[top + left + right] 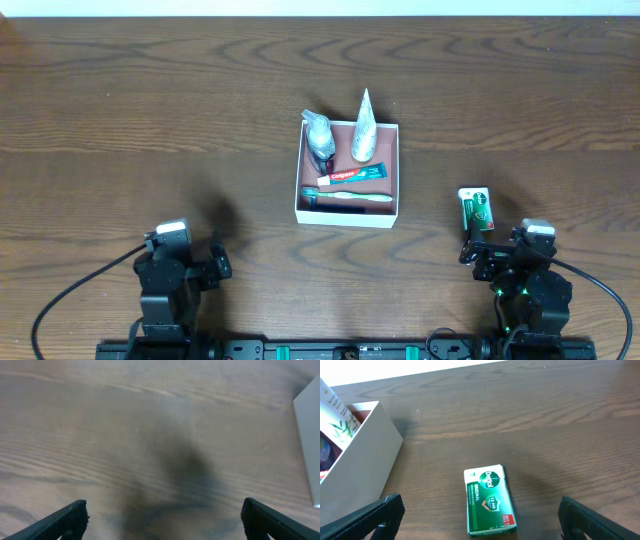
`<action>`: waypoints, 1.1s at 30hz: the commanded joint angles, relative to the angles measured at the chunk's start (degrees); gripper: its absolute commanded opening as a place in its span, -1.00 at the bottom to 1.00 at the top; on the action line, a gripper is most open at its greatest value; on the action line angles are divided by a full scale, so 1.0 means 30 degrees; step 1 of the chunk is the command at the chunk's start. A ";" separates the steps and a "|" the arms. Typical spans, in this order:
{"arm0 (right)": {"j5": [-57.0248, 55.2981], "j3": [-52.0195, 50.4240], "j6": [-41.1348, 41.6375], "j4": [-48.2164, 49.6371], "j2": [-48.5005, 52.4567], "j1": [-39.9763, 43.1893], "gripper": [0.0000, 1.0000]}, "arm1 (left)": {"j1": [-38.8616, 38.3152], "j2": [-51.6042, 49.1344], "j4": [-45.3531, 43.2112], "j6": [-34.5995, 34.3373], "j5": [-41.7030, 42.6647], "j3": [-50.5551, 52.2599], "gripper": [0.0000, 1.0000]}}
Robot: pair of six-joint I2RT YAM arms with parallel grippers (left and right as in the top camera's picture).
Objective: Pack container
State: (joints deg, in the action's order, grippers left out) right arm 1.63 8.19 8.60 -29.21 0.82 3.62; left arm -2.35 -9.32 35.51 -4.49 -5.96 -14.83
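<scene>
Container (346,217): square, shallow, open top, white walls, reddish-brown inside. Sits on the wooden table (150,120), near mid-table in the overhead view.

Inside the container, 5 items:
- grey bottle (320,140), far-left corner, top reaching past the far wall
- white cone-shaped tube (364,128), far side, tip reaching past the far wall
- red-and-teal toothpaste tube (352,176), lying flat just nearer than those 2
- toothbrush (347,197), flat, just beside the toothpaste tube
- dark item, flat along the near wall

Outside the container: green rectangular packet (476,209), flat on the table to the container's right, apart from its right wall, level with its near edge. Label faces up, white end toward the far side.

Left gripper (165,507): nearer than the container and well to its left. Fingers spread wide, only bare wood between them. A strip of the container's white wall shows at the right edge of the left wrist view.

Right gripper (481,505): nearer than the container and to its right, just on the near side of the green packet. Fingers spread wide, touching nothing. The packet lies ahead in the gap, apart from both fingers.
</scene>
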 commanded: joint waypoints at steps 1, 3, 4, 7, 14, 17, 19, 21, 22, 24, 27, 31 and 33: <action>0.0117 -0.0058 0.0262 0.0036 -0.0168 -0.0138 0.98 | -0.0029 0.0984 -0.0168 -0.0117 0.0219 0.0933 0.96; 0.0117 -0.0058 0.0262 0.0029 -0.0168 -0.0138 0.98 | -0.0029 0.1523 -0.0168 -0.0117 0.0277 0.1384 0.96; 0.0109 -0.0058 0.0262 0.0036 -0.0168 -0.0138 0.98 | -0.0029 0.1800 -0.0168 -0.0117 0.0284 0.1603 0.96; 0.0117 -0.0058 0.0262 0.0029 -0.0168 -0.0138 0.99 | -0.0029 0.2390 -0.0153 -0.0182 0.0393 0.1974 0.96; 0.0117 -0.0058 0.0255 0.0036 -0.0168 -0.0138 0.98 | -0.0029 0.2594 -0.0233 -0.0175 0.0408 0.1974 0.96; 0.0117 -0.0058 0.0262 0.0036 -0.0168 -0.0138 0.99 | -0.0029 0.2586 -0.0226 -0.0175 0.0408 0.1974 0.96; 0.0117 -0.0058 0.0262 0.0029 -0.0168 -0.0138 0.98 | -0.0029 0.2550 -0.0226 -0.0175 0.0408 0.1974 0.96; 0.0109 -0.0058 0.0262 0.0036 -0.0168 -0.0138 0.98 | -0.0029 0.2528 -0.0226 -0.0175 0.0408 0.1974 0.96; 0.0117 -0.0058 0.0262 0.0029 -0.0168 -0.0138 0.98 | -0.0029 0.2528 -0.0226 -0.0175 0.0408 0.1974 0.96; 0.0117 -0.0058 0.0262 0.0029 -0.0168 -0.0138 0.98 | -0.0029 0.2528 -0.0226 -0.0175 0.0408 0.1974 0.96; 0.0117 -0.0058 0.0262 0.0029 -0.0168 -0.0138 0.98 | -0.0029 0.2528 -0.0226 -0.0175 0.0408 0.1974 0.96; 0.0117 -0.0058 0.0262 0.0029 -0.0168 -0.0138 0.98 | -0.0029 0.2528 -0.0226 -0.0175 0.0408 0.1974 0.96; 0.0117 -0.0058 0.0262 0.0029 -0.0168 -0.0138 0.99 | -0.0029 0.2528 -0.0226 -0.0175 0.0408 0.1974 0.96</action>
State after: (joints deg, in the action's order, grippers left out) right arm 1.63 8.19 8.60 -29.23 0.82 3.62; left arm -2.35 -2.09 35.14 -4.51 -4.86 -9.63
